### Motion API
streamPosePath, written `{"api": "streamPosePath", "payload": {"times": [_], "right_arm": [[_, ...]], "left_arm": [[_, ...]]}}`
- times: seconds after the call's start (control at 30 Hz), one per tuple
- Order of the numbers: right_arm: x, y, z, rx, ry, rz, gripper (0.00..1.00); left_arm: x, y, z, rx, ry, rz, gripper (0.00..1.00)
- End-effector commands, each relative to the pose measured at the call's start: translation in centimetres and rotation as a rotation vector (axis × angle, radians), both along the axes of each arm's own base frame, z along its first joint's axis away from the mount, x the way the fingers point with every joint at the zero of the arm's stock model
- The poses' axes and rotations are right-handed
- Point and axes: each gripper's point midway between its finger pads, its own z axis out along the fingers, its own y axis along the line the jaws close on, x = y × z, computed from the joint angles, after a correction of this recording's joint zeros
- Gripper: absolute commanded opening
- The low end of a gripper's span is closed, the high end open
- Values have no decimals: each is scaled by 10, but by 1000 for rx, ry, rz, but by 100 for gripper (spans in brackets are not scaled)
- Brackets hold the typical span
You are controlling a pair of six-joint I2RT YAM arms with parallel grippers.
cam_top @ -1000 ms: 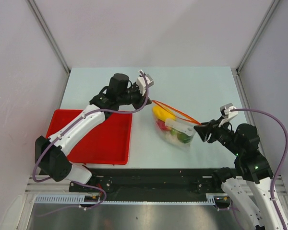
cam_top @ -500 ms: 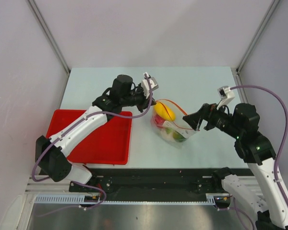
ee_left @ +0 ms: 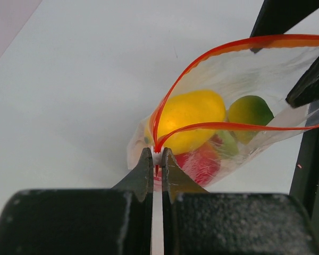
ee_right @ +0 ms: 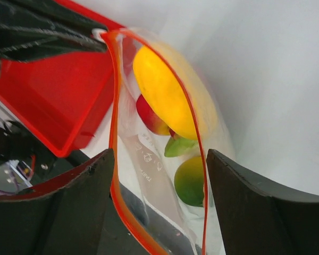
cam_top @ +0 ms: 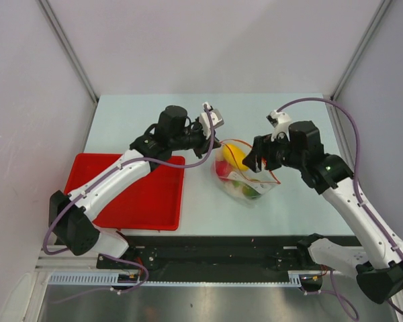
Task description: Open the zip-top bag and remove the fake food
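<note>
My left gripper [ee_left: 156,154] pinches the red-zipped corner of the small clear crinkly zip-top bag [cam_top: 246,186], mid-desk toward the near edge; my right gripper [ee_right: 158,159] gapes above its mouth. Diving for the plastic toy fake food [ee_left: 189,119] could drag the film loose.

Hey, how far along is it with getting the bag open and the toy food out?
Done: the zip-top bag is open, its red zip strip parted into a loop. In hand: the left gripper pinches the bag's corner, and the right gripper hangs open at the mouth, one finger on each side. Left: all the fake food in view is inside the bag; none is out yet.
</note>
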Motion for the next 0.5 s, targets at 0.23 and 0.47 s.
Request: {"api": "streamPosePath", "payload": {"times": [0.23,0.47], "right_arm": [[6,-7,-13,-112,16,-82,20],[7,-18,8,-50,-21,-207,0]], "left_arm": [[3,-4,42,-108,48,91,25],[-3,-3,90,-267,182,193,59]]}}
